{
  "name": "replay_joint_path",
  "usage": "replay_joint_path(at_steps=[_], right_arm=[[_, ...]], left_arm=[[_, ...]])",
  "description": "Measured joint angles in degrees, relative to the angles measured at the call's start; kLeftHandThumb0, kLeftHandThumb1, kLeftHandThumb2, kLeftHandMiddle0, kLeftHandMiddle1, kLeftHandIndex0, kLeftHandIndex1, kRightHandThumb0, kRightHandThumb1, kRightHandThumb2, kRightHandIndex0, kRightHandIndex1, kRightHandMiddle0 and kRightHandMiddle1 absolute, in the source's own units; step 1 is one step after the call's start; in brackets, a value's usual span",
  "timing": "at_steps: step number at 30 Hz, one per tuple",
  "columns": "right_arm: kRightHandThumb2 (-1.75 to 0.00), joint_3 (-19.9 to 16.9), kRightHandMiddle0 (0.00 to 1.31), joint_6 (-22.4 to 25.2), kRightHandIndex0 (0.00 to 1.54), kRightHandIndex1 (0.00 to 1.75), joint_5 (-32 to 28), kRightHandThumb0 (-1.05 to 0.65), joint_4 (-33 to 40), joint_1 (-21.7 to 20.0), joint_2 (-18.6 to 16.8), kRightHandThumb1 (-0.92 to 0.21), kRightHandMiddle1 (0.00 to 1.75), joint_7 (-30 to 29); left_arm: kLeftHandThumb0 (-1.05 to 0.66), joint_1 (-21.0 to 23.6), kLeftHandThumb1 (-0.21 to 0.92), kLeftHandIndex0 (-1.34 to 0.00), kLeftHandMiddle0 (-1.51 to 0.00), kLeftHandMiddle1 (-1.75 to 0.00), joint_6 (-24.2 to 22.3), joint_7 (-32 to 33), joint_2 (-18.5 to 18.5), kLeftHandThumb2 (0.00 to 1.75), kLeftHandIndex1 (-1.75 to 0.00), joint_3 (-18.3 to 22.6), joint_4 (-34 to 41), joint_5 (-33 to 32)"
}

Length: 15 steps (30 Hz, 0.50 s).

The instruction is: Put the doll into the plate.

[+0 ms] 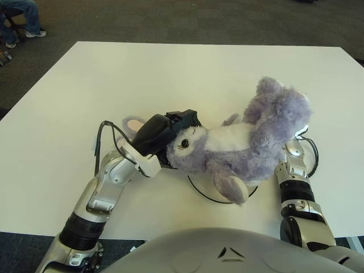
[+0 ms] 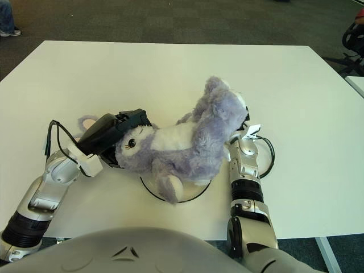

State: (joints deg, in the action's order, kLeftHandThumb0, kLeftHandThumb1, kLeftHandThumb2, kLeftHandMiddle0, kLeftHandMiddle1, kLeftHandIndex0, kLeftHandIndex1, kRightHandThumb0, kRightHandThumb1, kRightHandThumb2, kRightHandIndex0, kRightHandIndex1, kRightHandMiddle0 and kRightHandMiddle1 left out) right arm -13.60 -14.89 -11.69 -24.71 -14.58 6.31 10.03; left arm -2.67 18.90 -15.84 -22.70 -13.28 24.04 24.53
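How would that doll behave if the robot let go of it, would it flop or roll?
Probably flop: the doll is plush, its limbs splayed loosely. Likely light, since the left hand at its head carries it. It lies over the plate, so it should settle, not roll.

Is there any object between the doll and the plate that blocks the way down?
No visible object does. The doll, held by the left hand, lies directly over the plate.
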Motion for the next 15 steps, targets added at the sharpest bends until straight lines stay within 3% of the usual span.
replay_joint_path(at_steps=[4, 7, 10, 15], right_arm=[[-1.41, 0.0, 0.68, 0.0, 1.26, 1.75, 0.0, -0.51, 0.0, 0.0, 0.0, -0.24, 1.75, 0.0], [-1.41, 0.0, 0.68, 0.1, 1.26, 1.75, 0.0, -0.51, 0.0, 0.0, 0.0, -0.24, 1.75, -0.2], [-1.41, 0.0, 0.68, 0.2, 1.26, 1.75, 0.0, -0.51, 0.0, 0.0, 0.0, -0.24, 1.75, -0.3], [-1.41, 0.1, 0.68, 0.2, 1.26, 1.75, 0.0, -0.51, 0.1, 0.0, 0.0, -0.24, 1.75, -0.4]], left_arm=[[0.46, 0.0, 0.32, -0.72, -0.6, -1.75, -0.1, -0.1, 0.0, 1.31, -1.75, 0.0, 0.0, 0.5], [0.15, 0.0, 0.3, -0.7, -0.61, -1.75, -0.8, -0.3, 0.1, 1.25, -1.45, 0.0, 0.2, 0.6], [0.04, 0.0, 0.37, -0.52, -0.49, -1.75, -2.1, -0.7, 0.4, 1.22, -1.64, 0.0, 0.6, 0.8], [0.0, -0.1, 0.53, -0.36, -0.36, -1.74, -4.4, -1.0, 0.7, 1.05, -1.7, 0.0, 1.2, 1.6]])
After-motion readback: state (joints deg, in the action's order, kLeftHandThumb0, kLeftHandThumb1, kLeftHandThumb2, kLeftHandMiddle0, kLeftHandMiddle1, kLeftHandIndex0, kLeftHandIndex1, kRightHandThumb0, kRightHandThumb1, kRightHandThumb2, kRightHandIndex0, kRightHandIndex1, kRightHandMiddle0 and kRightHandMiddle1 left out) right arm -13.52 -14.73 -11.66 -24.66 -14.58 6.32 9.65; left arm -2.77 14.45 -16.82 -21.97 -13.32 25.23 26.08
